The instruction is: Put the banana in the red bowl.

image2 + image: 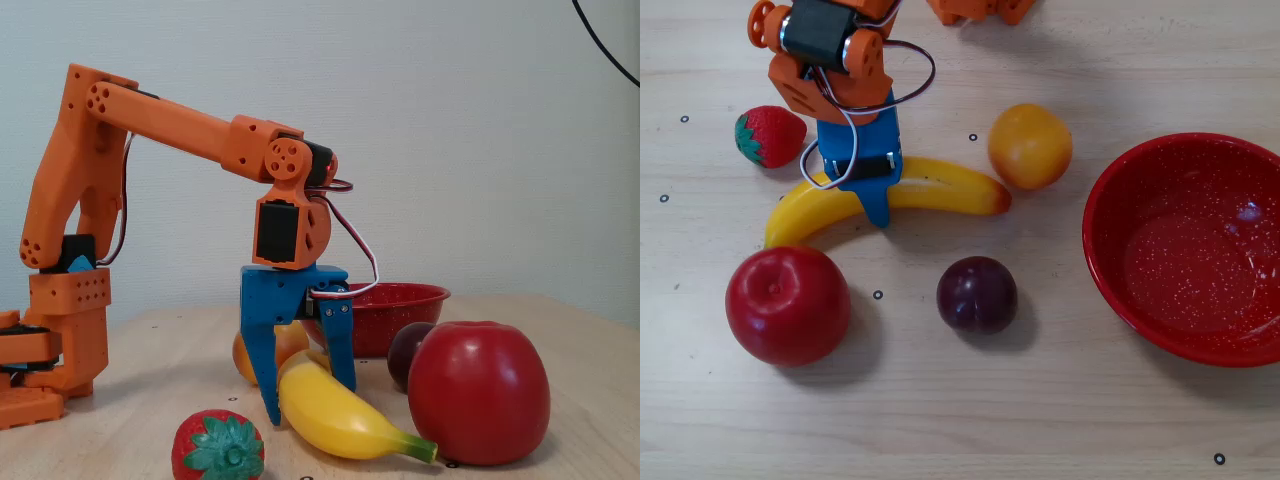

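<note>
**One arm, one bowl, five fruits: gripper astride the banana**

One orange arm [150, 120] reaches from the left of the fixed view and bends down at the wrist; in the overhead view it enters from the top edge, upper left.

One red bowl [1110, 200] with white speckles sits at the right edge of the overhead view, cut off by the frame, with nothing in it. In the fixed view its rim [400, 292] shows in the middle, behind the gripper.

One banana [940, 188] lies on the table left of centre in the overhead view, curving from lower left to an orange-brown end at the right, well apart from the bowl. In the fixed view it lies [335, 410] at bottom centre, green tip to the right.

One blue gripper [310, 400] stands with its fingers spread, one on each side of the banana's middle; whether they press on it cannot be told.

One red apple [788, 304] sits at lower left of the overhead view, just below the banana's left end. One orange fruit [1030, 146] rests above the banana's right end. One dark plum [977, 293] lies at lower centre. One strawberry [770, 136] sits at upper left.
</note>
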Robot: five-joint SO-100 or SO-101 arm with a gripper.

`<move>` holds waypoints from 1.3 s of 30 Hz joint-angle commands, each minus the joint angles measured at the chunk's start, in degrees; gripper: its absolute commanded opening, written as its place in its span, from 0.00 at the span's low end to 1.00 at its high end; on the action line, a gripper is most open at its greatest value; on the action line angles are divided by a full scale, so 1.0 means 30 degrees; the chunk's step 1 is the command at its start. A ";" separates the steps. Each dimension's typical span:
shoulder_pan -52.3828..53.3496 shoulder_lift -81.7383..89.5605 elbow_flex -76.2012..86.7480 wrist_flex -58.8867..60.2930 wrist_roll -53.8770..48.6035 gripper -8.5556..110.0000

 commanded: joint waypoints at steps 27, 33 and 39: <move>-0.0850 0.1758 -1.1836 1.0342 -0.3105 0.07; -0.0410 0.3164 -1.3389 1.0986 -0.3340 0.07; 0.1553 0.4658 -1.5732 1.0986 -0.4922 0.07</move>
